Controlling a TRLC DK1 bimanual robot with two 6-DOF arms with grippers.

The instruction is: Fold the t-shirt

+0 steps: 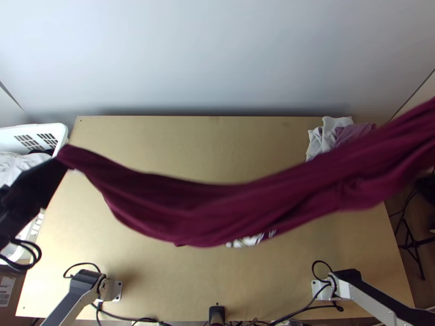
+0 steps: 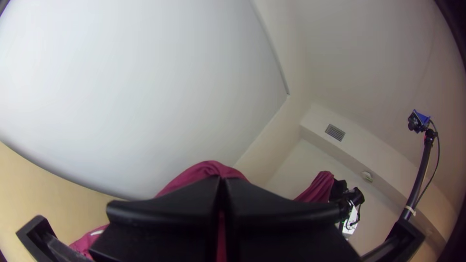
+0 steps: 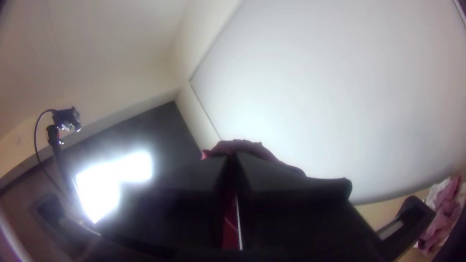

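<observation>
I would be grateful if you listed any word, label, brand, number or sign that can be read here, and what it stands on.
None can be read.
White print on the t-shirt, in the top view: too blurred and partly hidden by folds.
White label on a brown surface at the top view's lower left: too small.

The light wooden table point(image 1: 190, 146) is the work surface. A white cloth point(image 1: 328, 133) and a mauve cloth point(image 1: 352, 133) lie bunched together at its far right corner. Two arm bases point(image 1: 115, 290) stand near the near edge, with black cables point(image 1: 81, 264) beside them.
</observation>
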